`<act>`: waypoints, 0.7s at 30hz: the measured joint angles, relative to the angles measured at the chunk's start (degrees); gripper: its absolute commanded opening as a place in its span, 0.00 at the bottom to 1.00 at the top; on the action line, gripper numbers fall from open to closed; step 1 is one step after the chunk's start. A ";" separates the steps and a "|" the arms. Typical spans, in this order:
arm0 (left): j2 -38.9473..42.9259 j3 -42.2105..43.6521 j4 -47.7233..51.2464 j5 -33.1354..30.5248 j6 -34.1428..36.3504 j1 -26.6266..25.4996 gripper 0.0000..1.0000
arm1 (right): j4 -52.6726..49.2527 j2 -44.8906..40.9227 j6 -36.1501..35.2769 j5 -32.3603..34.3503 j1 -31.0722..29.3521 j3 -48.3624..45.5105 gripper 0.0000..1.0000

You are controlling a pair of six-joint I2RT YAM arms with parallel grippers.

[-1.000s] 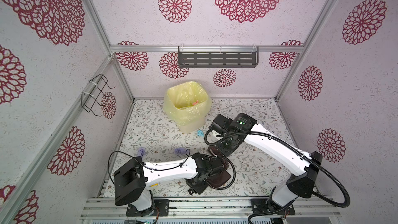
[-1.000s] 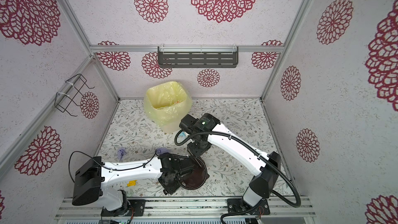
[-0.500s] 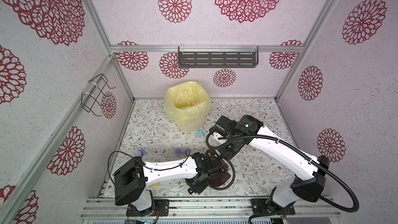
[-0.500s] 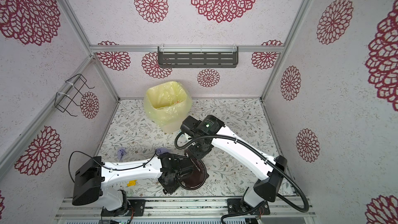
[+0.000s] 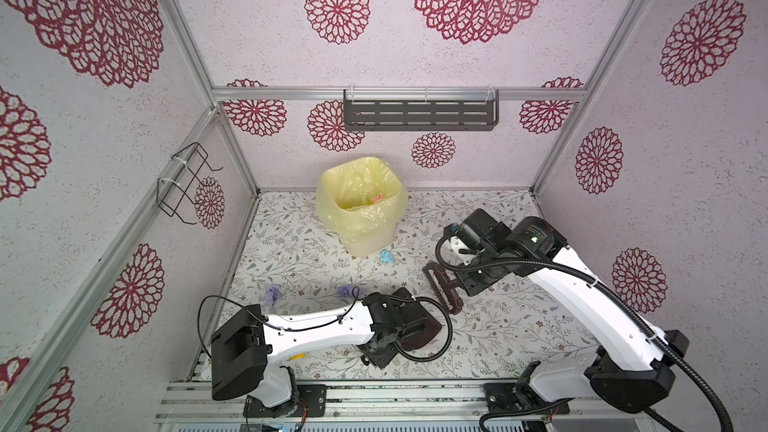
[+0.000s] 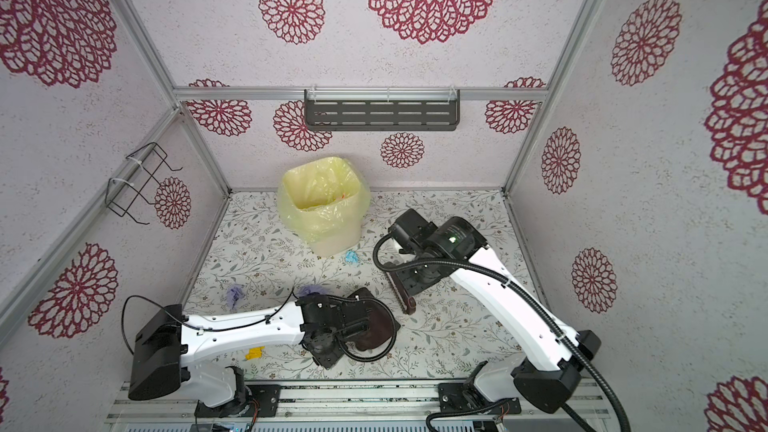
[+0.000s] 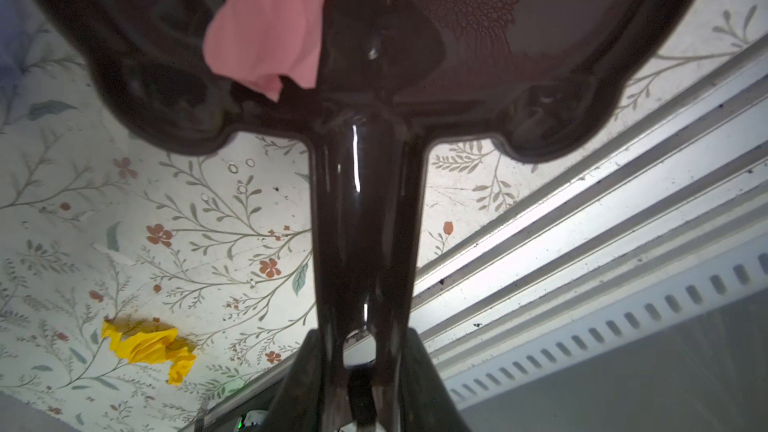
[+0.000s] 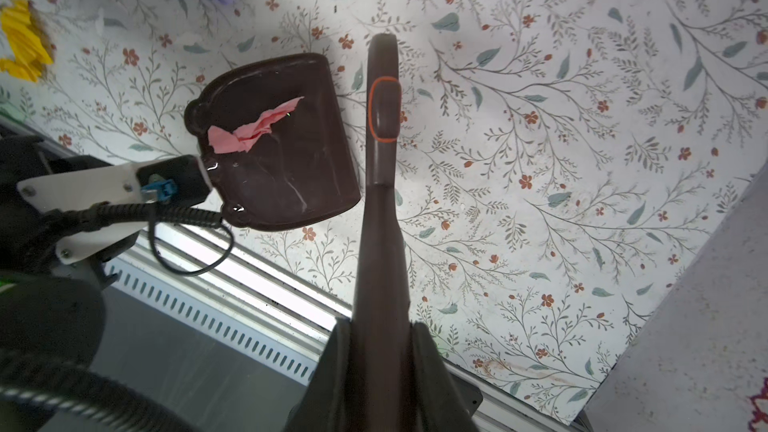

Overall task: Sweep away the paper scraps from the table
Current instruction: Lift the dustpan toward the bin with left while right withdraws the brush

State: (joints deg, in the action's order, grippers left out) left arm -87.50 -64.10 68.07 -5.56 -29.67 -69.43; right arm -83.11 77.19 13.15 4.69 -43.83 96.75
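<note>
Wrist views: floral table [image 8: 582,160]; left gripper [image 7: 361,351] clamped on dustpan [image 8: 291,184], right gripper [image 8: 380,338] on brush [image 8: 382,201]

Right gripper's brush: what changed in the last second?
The right gripper, shut on the dark brown hand brush, carried it rightward in both top views, away from the dark brown plastic dustpan. Unchanged: left gripper gripping the dustpan, light blue paper scrap, yellow-bagged bin.
</note>
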 measured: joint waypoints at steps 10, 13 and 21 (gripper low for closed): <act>3.93 -9.94 4.31 -4.24 0.31 0.00 0.00 | 8.20 -12.28 -0.02 -6.27 14.36 -10.84 0.00; 4.04 -15.10 7.69 -4.83 0.74 0.02 0.00 | 11.08 -13.86 -0.02 -9.22 16.85 -14.29 0.00; 4.70 -28.09 16.94 -6.34 1.60 4.42 0.00 | 16.61 -16.24 -0.07 -16.87 23.82 -21.42 0.00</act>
State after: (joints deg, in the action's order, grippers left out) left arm -82.81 -92.18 85.01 -11.90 -28.08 -65.01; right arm -66.50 60.95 13.08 -12.19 -20.01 75.33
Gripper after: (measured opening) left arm 0.285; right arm 0.221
